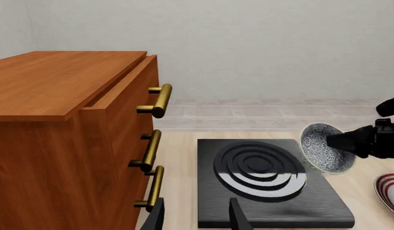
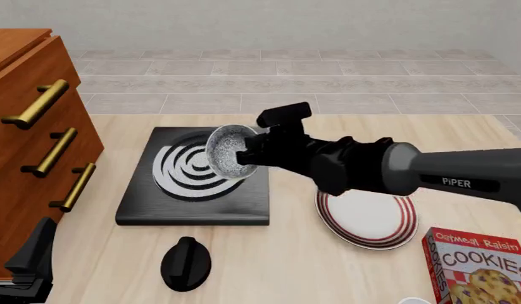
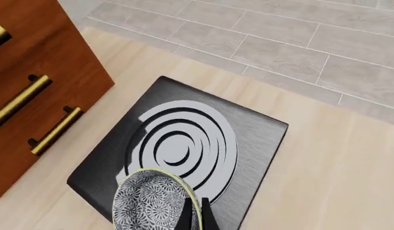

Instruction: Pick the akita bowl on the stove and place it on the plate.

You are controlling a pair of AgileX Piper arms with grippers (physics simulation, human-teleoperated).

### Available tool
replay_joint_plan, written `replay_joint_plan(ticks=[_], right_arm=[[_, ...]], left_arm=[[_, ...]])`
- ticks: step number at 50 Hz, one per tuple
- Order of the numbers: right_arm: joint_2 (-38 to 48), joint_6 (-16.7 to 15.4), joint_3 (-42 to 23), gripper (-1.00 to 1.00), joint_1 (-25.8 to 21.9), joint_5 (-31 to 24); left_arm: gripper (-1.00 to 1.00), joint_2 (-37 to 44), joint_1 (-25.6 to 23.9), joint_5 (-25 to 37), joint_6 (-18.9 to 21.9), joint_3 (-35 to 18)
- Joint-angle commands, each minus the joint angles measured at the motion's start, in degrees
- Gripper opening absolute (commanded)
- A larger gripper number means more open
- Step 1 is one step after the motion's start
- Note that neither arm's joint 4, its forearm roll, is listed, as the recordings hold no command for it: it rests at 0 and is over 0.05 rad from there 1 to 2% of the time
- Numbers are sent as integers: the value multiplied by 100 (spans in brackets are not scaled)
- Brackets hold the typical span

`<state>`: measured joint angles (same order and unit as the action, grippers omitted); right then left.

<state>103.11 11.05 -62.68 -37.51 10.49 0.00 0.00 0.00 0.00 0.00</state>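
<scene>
The akita bowl (image 2: 229, 152), dark outside and speckled inside, hangs tilted on its side just above the stove (image 2: 192, 204), near the slab's right edge. My right gripper (image 2: 248, 152) is shut on the bowl's rim; in the right wrist view its fingertips (image 3: 195, 216) pinch the rim of the bowl (image 3: 151, 203) over the burner rings of the stove (image 3: 257, 139). The red-striped white plate (image 2: 406, 215) lies on the table right of the stove, under the right arm. My left gripper (image 1: 197, 216) is open and empty, at the stove's near left side.
A wooden cabinet (image 2: 24, 126) with brass drawer handles stands left of the stove. A black round knob (image 2: 186, 263) lies in front of the stove. A cookies box (image 2: 480, 269) sits at the near right corner.
</scene>
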Motion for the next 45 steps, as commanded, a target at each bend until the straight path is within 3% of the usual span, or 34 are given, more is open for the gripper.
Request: replay_joint_plan(ticks=[1, 26, 32, 41, 45], right_arm=[[-735, -19, 595, -100, 375, 81], [-2069, 261, 2366, -100, 1791, 632], [-2635, 64, 3078, -100, 2335, 701], [-3220, 36, 3727, -100, 2894, 734], [-3106, -28, 4105, -100, 3171, 1073]], left_arm=[[100, 0, 0, 0, 0, 0], [100, 0, 0, 0, 0, 0], [100, 0, 0, 0, 0, 0], [100, 0, 0, 0, 0, 0], [100, 0, 0, 0, 0, 0]])
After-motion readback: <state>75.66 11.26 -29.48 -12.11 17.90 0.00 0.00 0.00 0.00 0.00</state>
